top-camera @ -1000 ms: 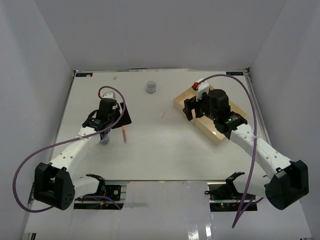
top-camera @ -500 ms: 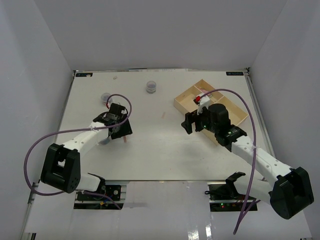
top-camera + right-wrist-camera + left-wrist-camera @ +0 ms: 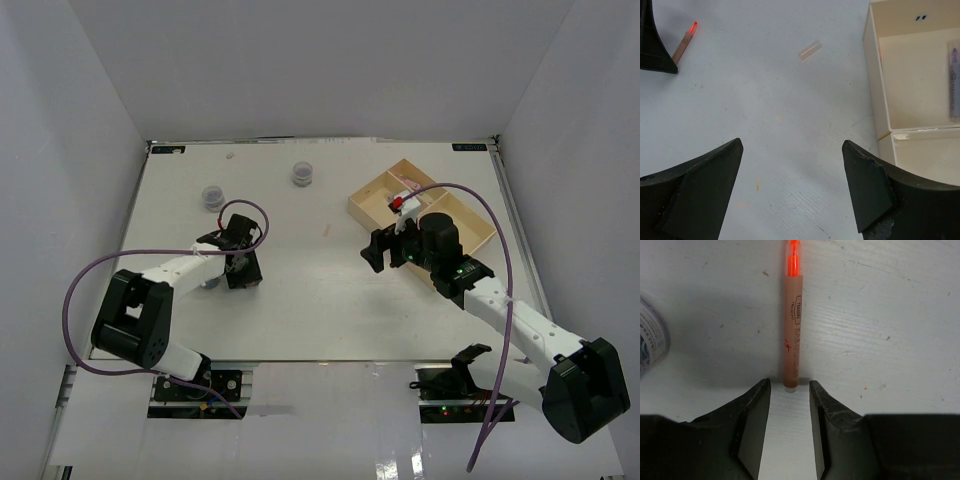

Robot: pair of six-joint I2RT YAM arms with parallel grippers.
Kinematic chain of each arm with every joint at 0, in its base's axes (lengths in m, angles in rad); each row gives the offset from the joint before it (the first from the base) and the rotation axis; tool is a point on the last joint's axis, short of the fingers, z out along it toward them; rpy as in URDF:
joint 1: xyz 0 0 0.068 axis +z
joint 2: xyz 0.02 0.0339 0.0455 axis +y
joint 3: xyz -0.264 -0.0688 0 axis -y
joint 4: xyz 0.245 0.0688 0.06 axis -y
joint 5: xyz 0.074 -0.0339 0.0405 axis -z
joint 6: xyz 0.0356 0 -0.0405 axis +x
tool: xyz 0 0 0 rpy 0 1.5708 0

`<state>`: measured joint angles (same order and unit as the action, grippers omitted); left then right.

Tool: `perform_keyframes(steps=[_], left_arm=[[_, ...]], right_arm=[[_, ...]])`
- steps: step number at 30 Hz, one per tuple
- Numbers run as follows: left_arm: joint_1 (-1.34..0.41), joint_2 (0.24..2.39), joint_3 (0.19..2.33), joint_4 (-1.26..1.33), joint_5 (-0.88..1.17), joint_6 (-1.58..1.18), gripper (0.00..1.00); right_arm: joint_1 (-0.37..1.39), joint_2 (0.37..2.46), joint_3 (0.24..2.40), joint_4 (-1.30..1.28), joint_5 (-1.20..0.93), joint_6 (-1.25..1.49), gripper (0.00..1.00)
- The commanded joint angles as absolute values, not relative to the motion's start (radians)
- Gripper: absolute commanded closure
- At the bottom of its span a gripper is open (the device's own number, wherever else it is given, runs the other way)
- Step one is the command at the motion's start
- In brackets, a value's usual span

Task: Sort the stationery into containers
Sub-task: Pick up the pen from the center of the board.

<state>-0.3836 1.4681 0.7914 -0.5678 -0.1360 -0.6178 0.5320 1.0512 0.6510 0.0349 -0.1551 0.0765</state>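
Two pens (image 3: 791, 330) (image 3: 954, 80), three tubs (image 3: 212, 195) (image 3: 302, 174) (image 3: 650, 340), one tray (image 3: 468, 222)

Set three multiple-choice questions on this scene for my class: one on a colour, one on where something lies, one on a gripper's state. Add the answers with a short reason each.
1. What colour is the tray?
A. Beige
B. Blue
C. Black

2. Where is the pen with the orange-red tip?
A. In the tray
B. Flat on the table, one end between the fingertips of the left gripper
C. Lifted clear into the air

3. How is the right gripper?
A. Shut on a pen
B. Shut on the tray's rim
C. Open and empty

Answers:
1 A: the right wrist view shows its walls and floor pale beige.
2 B: the left wrist view shows the pen lying on the table, its near end in the gap between the fingertips.
3 C: the right wrist view shows its fingers wide apart with only bare table between them.
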Motion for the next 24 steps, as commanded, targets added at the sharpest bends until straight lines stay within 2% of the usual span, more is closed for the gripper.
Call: perform_keyframes(steps=[1, 12, 22, 24], left_arm=[[-0.390, 1.476, 0.808, -0.563, -0.163, -0.618, 0.53], [-0.390, 1.528, 0.821, -0.560, -0.169, -0.604, 0.60], [-0.419, 1.551, 0.836, -0.540, -0.146, -0.592, 0.78], [-0.440, 1.548, 0.845, -0.535, -0.147, -0.581, 0.85]], right_arm=[[0.535, 1.026, 0.643, 0.083, -0.172, 0.089, 0.13], [0.537, 1.028, 0.632, 0.095, -0.175, 0.098, 0.13], [0.537, 1.003, 0.612, 0.104, -0.173, 0.098, 0.13], [0.535, 0.993, 0.609, 0.109, -0.179, 0.100, 0.12]])
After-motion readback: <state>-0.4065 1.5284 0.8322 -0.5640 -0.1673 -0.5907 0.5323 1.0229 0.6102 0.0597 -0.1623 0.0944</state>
